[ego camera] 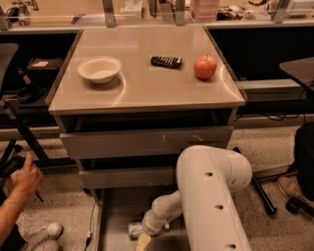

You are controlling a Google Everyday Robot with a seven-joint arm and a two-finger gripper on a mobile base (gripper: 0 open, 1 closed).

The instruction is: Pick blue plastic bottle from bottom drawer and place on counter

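The bottom drawer (115,215) is pulled out at the foot of the grey cabinet, its flat grey floor showing. The blue plastic bottle (134,230) lies on its side on that floor near the front, both its ends showing. My white arm reaches down into the drawer, and the gripper (143,239) sits right over the bottle at the frame's lower edge, one tan finger pointing down. The counter (142,88) is the glossy beige top above.
On the counter stand a white bowl (99,69), a dark flat gadget (166,61) and a red apple (205,66). A person's hand (24,177) and shoe (47,232) are at the lower left. A bench with metal posts (109,11) runs behind. Another shoe (290,187) is at the right.
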